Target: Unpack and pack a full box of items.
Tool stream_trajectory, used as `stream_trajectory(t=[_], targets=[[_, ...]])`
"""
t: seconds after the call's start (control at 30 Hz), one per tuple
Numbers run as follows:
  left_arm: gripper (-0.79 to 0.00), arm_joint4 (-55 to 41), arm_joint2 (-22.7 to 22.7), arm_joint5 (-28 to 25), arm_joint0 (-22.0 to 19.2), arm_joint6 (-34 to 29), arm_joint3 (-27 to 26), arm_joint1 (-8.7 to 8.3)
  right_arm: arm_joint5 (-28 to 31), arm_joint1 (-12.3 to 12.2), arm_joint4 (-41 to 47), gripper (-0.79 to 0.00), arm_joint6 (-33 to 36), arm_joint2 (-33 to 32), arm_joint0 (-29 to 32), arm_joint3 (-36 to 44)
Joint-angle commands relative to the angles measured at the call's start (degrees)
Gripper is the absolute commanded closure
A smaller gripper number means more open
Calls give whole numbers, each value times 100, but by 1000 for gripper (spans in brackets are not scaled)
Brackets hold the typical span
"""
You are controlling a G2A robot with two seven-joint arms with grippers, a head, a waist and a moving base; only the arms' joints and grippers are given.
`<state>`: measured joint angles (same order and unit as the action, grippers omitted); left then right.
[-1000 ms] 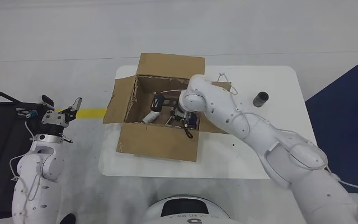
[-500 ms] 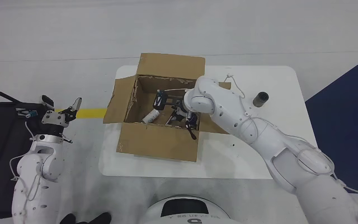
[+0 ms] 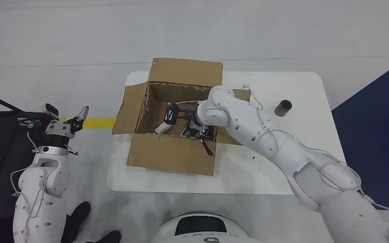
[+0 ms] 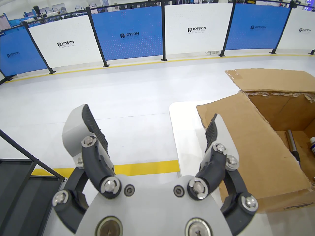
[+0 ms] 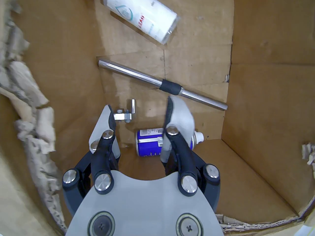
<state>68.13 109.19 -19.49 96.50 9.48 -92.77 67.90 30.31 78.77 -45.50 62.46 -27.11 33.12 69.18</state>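
Observation:
An open cardboard box point(image 3: 172, 153) stands on the white table point(image 3: 273, 170). My right gripper point(image 5: 140, 106) is inside it, open and holding nothing, just above the box floor. Between and past its fingers lie a small metal fitting point(image 5: 126, 114) and a blue can point(image 5: 150, 143). Farther on are a metal rod with a black band point(image 5: 162, 84) and a white bottle point(image 5: 140, 9), both lying flat. My left gripper point(image 4: 149, 115) hangs open and empty off the table's left side, beside the box point(image 4: 248, 133).
A black cylinder point(image 3: 282, 107) stands on the table to the right of the box. The box flaps are folded outward, with torn edges point(image 5: 29, 104) close to my right gripper. A yellow floor line point(image 3: 97, 122) runs left of the table.
My right arm has shifted a little over the box, and its gripper has opened while staying inside. The left arm has not moved.

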Motion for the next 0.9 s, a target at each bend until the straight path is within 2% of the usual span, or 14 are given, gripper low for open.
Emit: stream_trajectory(t=[0.0,0.2,0.33,0.6,0.87], targets=[[-785,0,0,0,0,0,0,0,208,4,250,-785,-6,-47,-15,33],[-785,0,0,0,0,0,0,0,1070,-138,1075,-785,44,-353,116,162],[-785,0,0,0,0,0,0,0,1082,-269,1363,-785,69,-320,166,318],[-785,0,0,0,0,0,0,0,111,-449,1412,-785,904,-427,241,623],[-785,0,0,0,0,0,0,0,-1029,-596,972,-785,1503,-613,411,742]])
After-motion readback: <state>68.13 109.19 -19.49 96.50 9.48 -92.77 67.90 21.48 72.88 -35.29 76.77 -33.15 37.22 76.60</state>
